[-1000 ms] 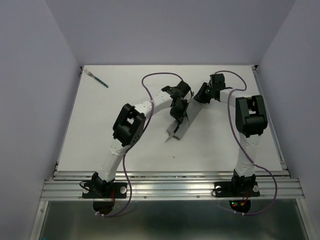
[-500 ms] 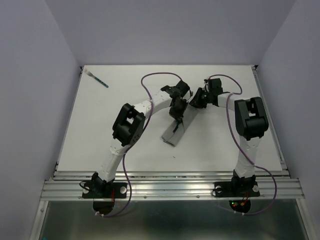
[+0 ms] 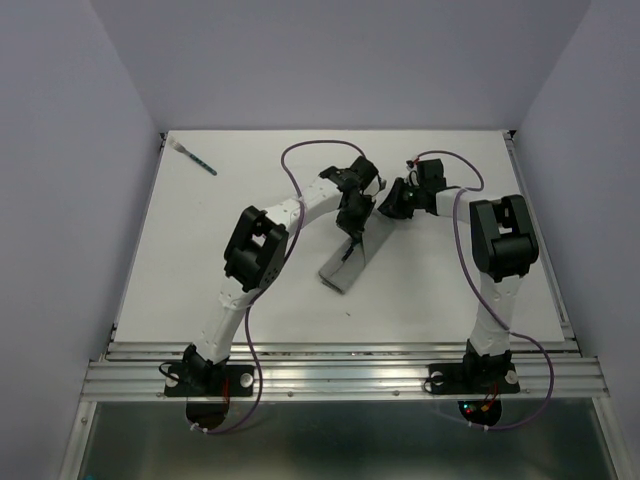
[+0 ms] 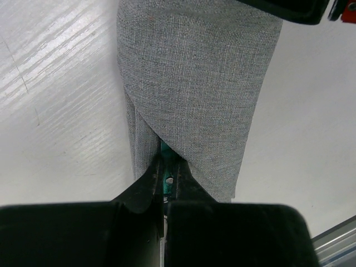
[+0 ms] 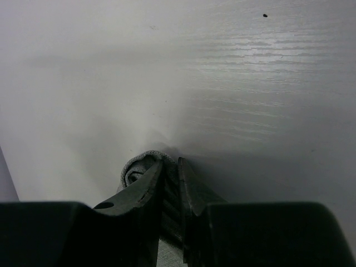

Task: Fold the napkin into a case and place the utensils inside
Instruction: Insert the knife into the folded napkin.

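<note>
The napkin lies folded as a narrow grey case point(image 3: 345, 262) slanting across the middle of the table. My left gripper point(image 3: 352, 224) is at its middle. In the left wrist view the left gripper point(image 4: 166, 171) is shut on a teal-handled utensil point(image 4: 165, 183), which runs in under the cloth of the case point(image 4: 194, 83). My right gripper point(image 3: 387, 207) is at the case's far right corner. In the right wrist view the right gripper point(image 5: 170, 166) is shut on a rolled fold of the grey cloth point(image 5: 135, 168). A second teal-handled utensil point(image 3: 198, 158) lies at the far left corner.
The white table point(image 3: 200, 270) ends at a metal rail point(image 3: 340, 350) at the near edge. Purple cables point(image 3: 300, 160) loop above both arms. Grey walls stand close on the left, right and far sides.
The case has come down from a bunched, raised shape to lie longer and flatter, shifted a little left. My right gripper has moved left and nearer with the cloth corner. The left gripper has stayed at the case's middle.
</note>
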`<state>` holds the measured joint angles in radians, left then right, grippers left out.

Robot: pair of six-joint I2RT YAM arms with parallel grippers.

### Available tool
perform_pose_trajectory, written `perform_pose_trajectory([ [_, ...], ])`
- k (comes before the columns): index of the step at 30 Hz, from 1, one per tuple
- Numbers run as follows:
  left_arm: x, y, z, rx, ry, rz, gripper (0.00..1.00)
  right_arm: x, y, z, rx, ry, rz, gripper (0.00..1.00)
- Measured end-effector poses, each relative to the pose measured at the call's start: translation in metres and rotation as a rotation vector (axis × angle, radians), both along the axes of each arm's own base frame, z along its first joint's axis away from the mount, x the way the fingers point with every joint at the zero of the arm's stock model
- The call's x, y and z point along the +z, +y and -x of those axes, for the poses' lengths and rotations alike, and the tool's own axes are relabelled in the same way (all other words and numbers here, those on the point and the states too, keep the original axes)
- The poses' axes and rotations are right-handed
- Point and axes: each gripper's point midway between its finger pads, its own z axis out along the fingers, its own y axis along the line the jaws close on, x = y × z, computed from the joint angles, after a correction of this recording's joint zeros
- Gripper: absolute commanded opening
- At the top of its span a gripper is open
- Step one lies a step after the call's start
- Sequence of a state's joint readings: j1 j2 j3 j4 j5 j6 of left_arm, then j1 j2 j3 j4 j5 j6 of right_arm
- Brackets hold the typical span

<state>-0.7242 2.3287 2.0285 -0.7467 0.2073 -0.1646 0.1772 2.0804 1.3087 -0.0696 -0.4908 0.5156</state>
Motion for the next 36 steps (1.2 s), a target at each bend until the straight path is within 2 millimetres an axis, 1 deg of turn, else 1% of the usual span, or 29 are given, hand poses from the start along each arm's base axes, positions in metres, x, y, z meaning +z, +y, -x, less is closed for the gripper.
perform_pose_trajectory([
  [12,-0.0007,0.0062,-0.0001,-0.075,-0.024,-0.030,0.00,0.0007,0.0031,0.0040,0.035,-0.005,-0.011,0.22],
  [22,0.0071,0.0039,-0.0049,-0.094,-0.045,-0.027,0.00,0.0007,0.0041,0.0052,0.046,-0.006,-0.012,0.22],
  [36,0.0008,0.0048,-0.0062,-0.107,-0.038,-0.039,0.00,0.0006,0.0053,0.0057,0.051,-0.009,-0.009,0.22],
])
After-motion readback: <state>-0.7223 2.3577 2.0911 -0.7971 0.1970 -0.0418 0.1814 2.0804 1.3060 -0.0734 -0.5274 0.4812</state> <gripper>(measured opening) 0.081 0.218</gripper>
